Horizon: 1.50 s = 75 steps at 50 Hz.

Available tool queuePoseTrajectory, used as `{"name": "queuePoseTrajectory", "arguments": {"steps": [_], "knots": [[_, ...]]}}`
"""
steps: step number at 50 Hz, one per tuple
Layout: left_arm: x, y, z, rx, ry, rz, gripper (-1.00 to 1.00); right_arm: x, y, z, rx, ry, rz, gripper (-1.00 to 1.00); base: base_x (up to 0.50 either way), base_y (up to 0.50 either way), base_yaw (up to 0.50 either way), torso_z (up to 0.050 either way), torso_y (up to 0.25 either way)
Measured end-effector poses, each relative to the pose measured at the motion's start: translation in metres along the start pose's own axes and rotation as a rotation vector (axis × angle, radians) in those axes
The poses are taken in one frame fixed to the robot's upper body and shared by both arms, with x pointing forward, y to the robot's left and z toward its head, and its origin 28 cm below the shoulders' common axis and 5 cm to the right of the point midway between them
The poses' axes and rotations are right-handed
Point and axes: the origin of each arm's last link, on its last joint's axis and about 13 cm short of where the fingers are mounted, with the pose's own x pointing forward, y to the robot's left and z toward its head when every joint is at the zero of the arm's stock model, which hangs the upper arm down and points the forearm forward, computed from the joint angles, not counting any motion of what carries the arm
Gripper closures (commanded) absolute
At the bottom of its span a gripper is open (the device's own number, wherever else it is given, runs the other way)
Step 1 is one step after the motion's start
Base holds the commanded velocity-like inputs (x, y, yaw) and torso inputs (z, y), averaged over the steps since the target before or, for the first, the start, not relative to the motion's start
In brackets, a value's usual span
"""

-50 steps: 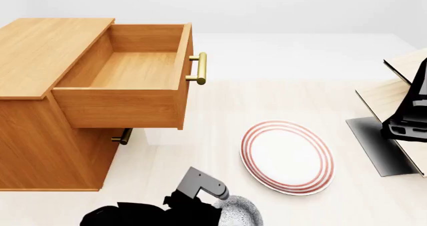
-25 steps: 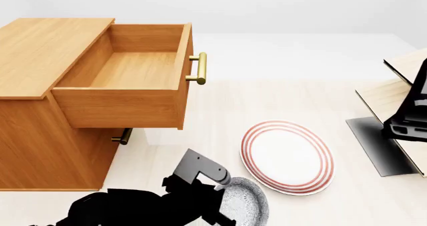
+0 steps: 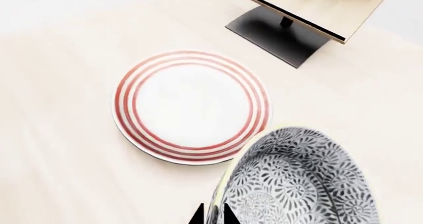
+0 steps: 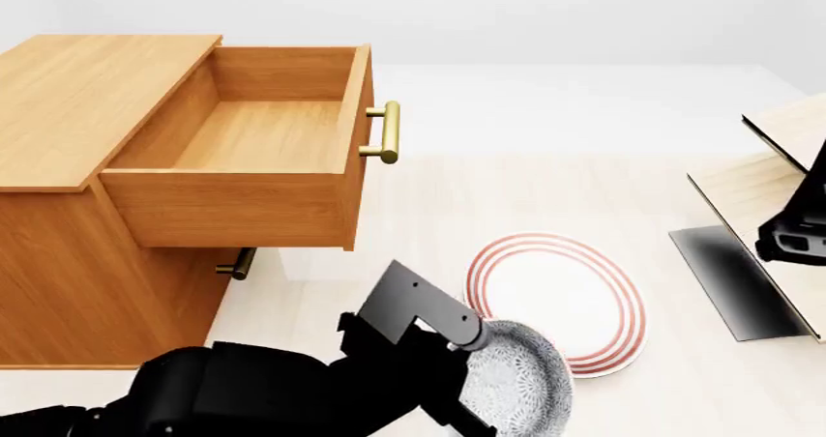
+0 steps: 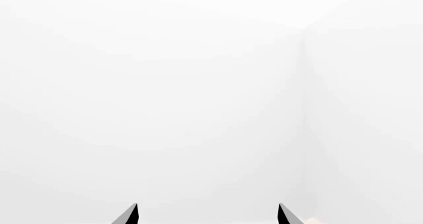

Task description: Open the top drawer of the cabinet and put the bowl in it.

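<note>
1. Top drawer (image 4: pixel 246 137) of the cabinet (image 4: pixel 77 263) is pulled all the way out, inside bare wood, brass bar handle (image 4: pixel 382 132) sticking out the front. Handle of the next drawer down (image 4: pixel 236 263) just peeks out under it.
2. Left claw (image 4: pixel 481 398) is clamped on the rim of the bowl (image 4: pixel 516 391). In the wrist cam the 2 fingertips (image 3: pixel 198 217) sit narrow w/ the rim between them. Bowl's tilted, patterned inside showing, held up off the surface (image 4: pixel 427 195).
3. Bowl is low & in front of the cabinet, well below the drawer opening, its edge overlapping the near side of the red-ringed plate (image 4: pixel 555 297) from where I'm standing.
4. Right claw (image 5: pixel 208 215) is spread wide, nothing in it, pointed at blank white wall. Off to the right near the pale tilted-board rack (image 4: pixel 761 195).
</note>
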Motion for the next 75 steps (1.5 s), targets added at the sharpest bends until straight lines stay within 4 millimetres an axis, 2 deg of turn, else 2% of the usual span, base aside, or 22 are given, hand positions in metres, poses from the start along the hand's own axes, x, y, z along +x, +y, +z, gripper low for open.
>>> {"name": "queuePoseTrajectory", "arguments": {"steps": [20,42,60,75], "knots": [[-0.014,-0.021,0.047,0.101,-0.081,-0.021,1.00,-0.003,-0.006,0.011,0.007,-0.025,-0.021,-1.00,0.00,0.00,0.00,0.000,0.000],[-0.053,-0.026,0.130,0.217,-0.256,0.067,1.00,-0.008,-0.012,0.020,0.014,-0.050,-0.037,-1.00,0.00,0.00,0.00,0.000,0.000],[-0.092,-0.009,0.202,0.203,-0.422,0.233,1.00,-0.010,-0.012,0.019,0.015,-0.051,-0.033,-1.00,0.00,0.00,0.00,0.000,0.001],[-0.110,0.020,0.241,0.075,-0.490,0.427,1.00,-0.010,-0.010,0.017,0.015,-0.044,-0.025,-1.00,0.00,0.00,0.00,0.000,0.000]]}}
